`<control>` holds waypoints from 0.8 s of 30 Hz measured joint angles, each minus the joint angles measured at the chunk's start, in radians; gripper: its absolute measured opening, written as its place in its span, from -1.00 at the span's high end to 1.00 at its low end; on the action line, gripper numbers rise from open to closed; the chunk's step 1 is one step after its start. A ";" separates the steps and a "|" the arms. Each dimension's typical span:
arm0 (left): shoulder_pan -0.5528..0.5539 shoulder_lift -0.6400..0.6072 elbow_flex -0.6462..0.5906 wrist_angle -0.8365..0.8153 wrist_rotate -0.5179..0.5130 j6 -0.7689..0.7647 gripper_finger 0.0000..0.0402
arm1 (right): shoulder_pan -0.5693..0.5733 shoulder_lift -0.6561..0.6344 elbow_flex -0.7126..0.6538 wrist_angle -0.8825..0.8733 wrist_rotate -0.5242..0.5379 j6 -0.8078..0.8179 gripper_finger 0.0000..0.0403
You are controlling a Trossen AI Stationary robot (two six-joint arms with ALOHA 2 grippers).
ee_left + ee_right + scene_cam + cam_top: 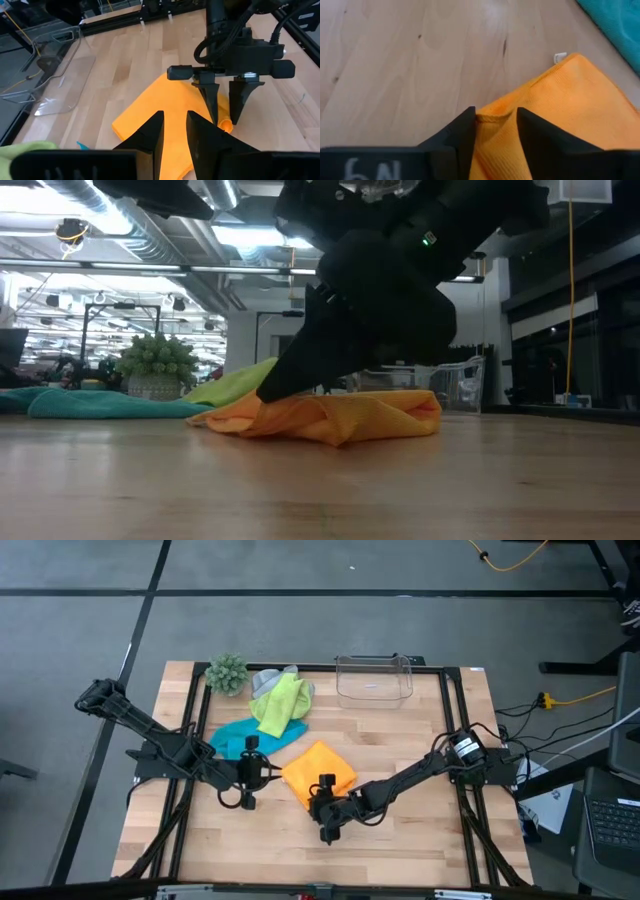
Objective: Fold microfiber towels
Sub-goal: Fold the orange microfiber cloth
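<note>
The right gripper (327, 822) is down at the near corner of the orange towel (322, 769). The right wrist view shows its 2 fingers (461, 131) with the towel's hemmed corner between them, closing in on it. I think a firm hold is not there yet. The rest of the towel lies away from this gripper, toward the far side of the table, so that is the way a fold would go. The towel looks like a diamond, one point near and one far.

The left gripper (250, 778) sits just beside the towel's left edge. Its fingers (152, 135) are a little apart, and nothing is in them. The right arm is the one on the cloth.

The low view shows the orange towel is bunched and puffy, which the high view hides. The left wrist view shows the right gripper's fingers pointing down at a slant.

Farther back lie the turquoise towel (240, 737), then the lime green towel (282, 705) on the grey towel (265, 681).
</note>
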 joint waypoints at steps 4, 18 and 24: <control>0.000 0.000 0.000 0.000 0.000 0.000 0.63 | 0.000 0.000 0.000 0.000 -0.006 -0.002 0.57; 0.000 0.000 0.000 -0.008 0.000 0.001 0.63 | 0.018 -0.149 0.012 -0.178 0.134 -0.031 0.97; 0.000 0.000 0.000 -0.009 0.000 0.001 0.63 | 0.054 -0.158 0.012 -0.244 0.042 0.052 0.98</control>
